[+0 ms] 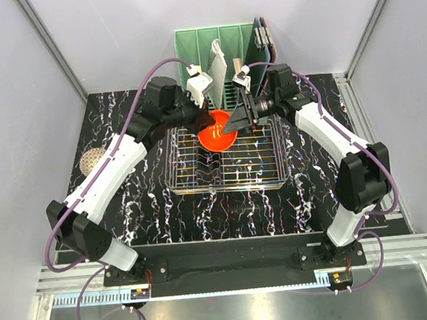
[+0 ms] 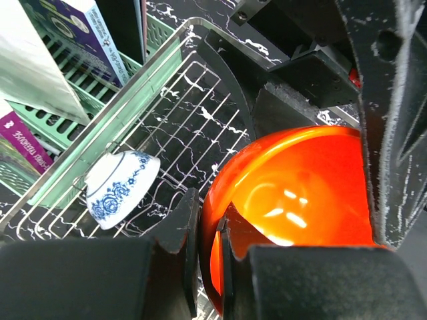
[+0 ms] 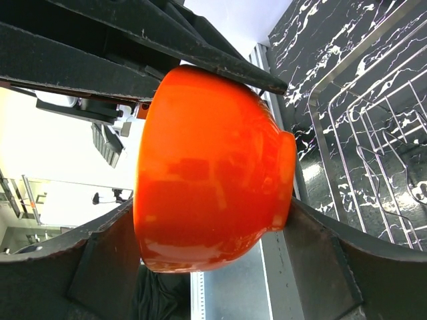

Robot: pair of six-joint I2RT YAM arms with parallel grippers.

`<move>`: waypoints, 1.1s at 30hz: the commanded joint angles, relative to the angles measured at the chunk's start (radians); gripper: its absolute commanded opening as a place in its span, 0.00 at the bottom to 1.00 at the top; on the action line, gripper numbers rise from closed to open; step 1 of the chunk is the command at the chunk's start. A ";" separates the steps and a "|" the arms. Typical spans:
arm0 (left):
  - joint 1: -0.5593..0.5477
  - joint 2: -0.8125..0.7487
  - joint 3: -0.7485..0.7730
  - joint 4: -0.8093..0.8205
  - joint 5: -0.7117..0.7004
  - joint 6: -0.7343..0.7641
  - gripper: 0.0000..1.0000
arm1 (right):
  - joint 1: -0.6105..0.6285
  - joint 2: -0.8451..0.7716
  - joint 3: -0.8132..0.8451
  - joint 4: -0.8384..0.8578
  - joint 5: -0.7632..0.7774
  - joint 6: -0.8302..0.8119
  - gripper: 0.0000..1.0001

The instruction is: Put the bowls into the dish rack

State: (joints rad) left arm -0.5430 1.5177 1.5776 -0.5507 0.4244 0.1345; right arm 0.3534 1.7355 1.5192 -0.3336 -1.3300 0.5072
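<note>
A black marbled table (image 1: 128, 212) carries a wire dish rack (image 1: 274, 166) at its centre. An orange bowl (image 1: 217, 133) hangs over the rack's far rail, near the green organizer (image 1: 215, 47) at the table's far edge. The left gripper (image 2: 208, 227) pinches its rim. The right gripper (image 1: 236, 122) spans it wide, though firm contact cannot be told. Only the left wrist view shows a blue-and-white bowl (image 2: 120, 187) tilted inside the rack. The rack's near rows lie open.

Wrists angled toward each other, left fingers (image 2: 183, 230) pinched narrow, right fingers (image 3: 220, 63) spread wide
</note>
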 commanded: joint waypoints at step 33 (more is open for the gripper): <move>-0.002 -0.047 -0.045 0.100 -0.016 -0.001 0.41 | -0.022 -0.060 0.068 0.047 -0.084 0.010 0.00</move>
State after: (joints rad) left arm -0.5446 1.4914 1.5414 -0.5137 0.4129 0.1226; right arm 0.3374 1.7348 1.5230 -0.3161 -1.3365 0.4934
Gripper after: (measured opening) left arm 0.184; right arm 0.714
